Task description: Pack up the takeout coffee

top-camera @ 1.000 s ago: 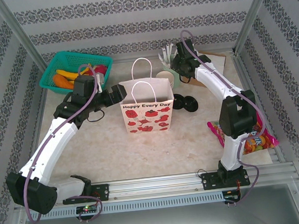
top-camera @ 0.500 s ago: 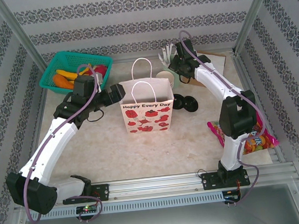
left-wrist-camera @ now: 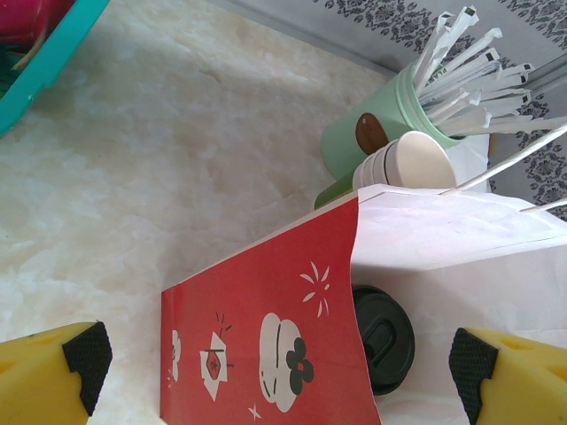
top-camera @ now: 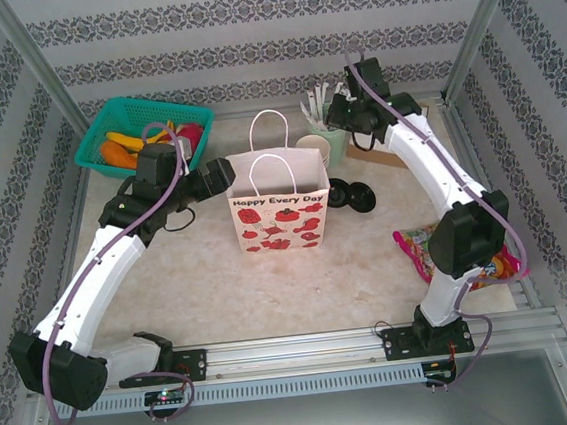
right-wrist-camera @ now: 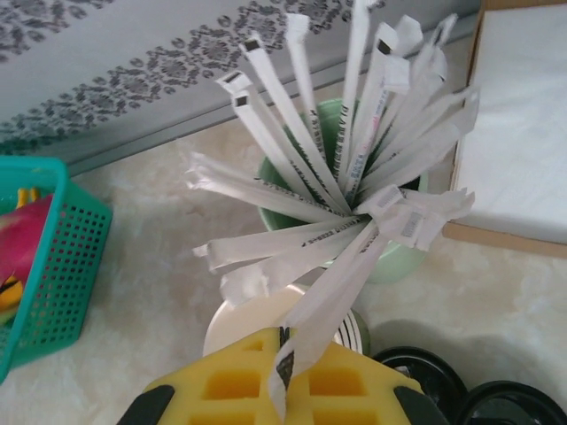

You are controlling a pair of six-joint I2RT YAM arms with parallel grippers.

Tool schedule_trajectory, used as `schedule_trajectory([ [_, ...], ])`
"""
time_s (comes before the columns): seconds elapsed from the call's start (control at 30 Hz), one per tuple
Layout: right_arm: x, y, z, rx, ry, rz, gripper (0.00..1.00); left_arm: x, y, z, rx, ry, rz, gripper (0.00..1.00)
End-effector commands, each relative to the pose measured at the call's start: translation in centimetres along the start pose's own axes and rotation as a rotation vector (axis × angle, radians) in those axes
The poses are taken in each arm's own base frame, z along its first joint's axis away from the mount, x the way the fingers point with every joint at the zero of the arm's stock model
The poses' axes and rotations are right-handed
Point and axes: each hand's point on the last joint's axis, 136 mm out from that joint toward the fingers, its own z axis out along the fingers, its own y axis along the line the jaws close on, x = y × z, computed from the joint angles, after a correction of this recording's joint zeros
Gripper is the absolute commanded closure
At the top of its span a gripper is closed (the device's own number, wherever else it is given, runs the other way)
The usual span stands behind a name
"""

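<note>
Right gripper (right-wrist-camera: 283,354) clamped on one white paper-wrapped stick (right-wrist-camera: 354,266), far end among others in round mint-green holder (right-wrist-camera: 400,264), frame centre. Left gripper (left-wrist-camera: 279,359): jaws wide apart at red-and-white paper bag (left-wrist-camera: 257,301). Takeout coffee (left-wrist-camera: 383,338), lower centre, inside bag: upright, long axis vertical, round black plastic lid up; cup sides hidden, lid part-cut by red panel.

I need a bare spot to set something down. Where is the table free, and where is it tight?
Free: the wide marble strip between the strawberry-printed white paper bag and the near rail. Crowded: back right, with the mint-green holder of white sticks, stacked cream paper cups, loose black lids and the right gripper pinching one stick.
</note>
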Motion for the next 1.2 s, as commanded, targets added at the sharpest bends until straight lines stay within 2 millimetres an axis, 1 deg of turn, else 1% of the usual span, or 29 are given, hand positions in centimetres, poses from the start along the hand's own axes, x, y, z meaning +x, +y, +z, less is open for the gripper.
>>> schedule_trajectory([
  [0.0, 0.1, 1.1, -2.4, -0.034, 0.025, -0.109, 1.0, -0.9, -0.3, -0.5, 0.004, -0.029, 0.0, 0.0],
  [0.07, 0.1, 0.9, -1.4, -0.044, 0.038, -0.095, 1.0, -0.9, -0.4, -0.4, 0.008, -0.026, 0.002, 0.0],
  [0.17, 0.2, 0.3, 0.8, -0.045, 0.08, -0.059, 1.0, -0.9, -0.5, -0.4, 0.012, -0.018, 0.002, 0.0],
  [0.23, 0.2, -0.2, 2.1, -0.015, 0.104, -0.045, 1.0, -0.8, -0.5, -0.5, 0.013, -0.017, 0.002, 0.0],
  [0.27, 0.3, -0.3, 2.6, -0.008, 0.119, -0.04, 1.0, -0.6, -0.4, -0.5, 0.01, -0.013, 0.004, 0.0],
  [0.33, 0.4, -0.1, 2.8, -0.002, 0.144, -0.033, 0.99, -0.5, -0.3, -0.5, 0.003, -0.011, 0.007, 0.0],
  [0.37, 0.3, 0.1, 2.7, -0.002, 0.143, -0.035, 0.95, -0.6, -0.2, -0.6, 0.002, -0.012, 0.008, 0.0],
  [0.43, 0.1, 0.1, 2.2, 0.017, 0.124, -0.032, 0.84, -0.5, -0.2, -0.5, 0.0, -0.01, 0.006, 0.0],
  [0.47, 0.1, 0.0, 2.0, 0.023, 0.119, -0.027, 0.8, -0.5, -0.1, -0.4, -0.001, -0.01, 0.005, 0.0],
  [0.5, 0.0, 0.0, 1.7, 0.024, 0.111, -0.019, 0.71, -0.5, -0.2, -0.3, 0.001, -0.008, 0.003, 0.0],
  [0.57, 0.0, 0.1, 1.2, 0.021, 0.098, -0.014, 0.6, -0.4, -0.1, -0.1, 0.002, -0.004, 0.001, 0.0],
  [0.6, -0.1, -0.1, 0.9, 0.03, 0.085, -0.015, 0.52, -0.4, -0.2, -0.1, 0.005, -0.005, 0.002, 0.0],
  [0.73, -0.2, -1.6, 0.0, 0.095, 0.038, -0.014, 0.5, -0.3, -0.1, 0.2, 0.0, 0.005, 0.004, 0.0],
  [0.83, 0.3, -2.3, 0.4, 0.106, 0.043, 0.0, 0.52, -0.2, 0.0, 0.2, 0.0, 0.007, 0.0, 0.0],
  [0.97, 0.7, -1.8, 1.5, 0.084, 0.077, -0.025, 0.55, -0.2, 0.0, 0.2, -0.002, 0.008, 0.0, 0.0],
  [1.17, 0.6, -0.9, 2.8, 0.053, 0.106, -0.044, 0.56, -0.2, 0.1, 0.2, -0.006, 0.007, -0.001, 0.01],
])
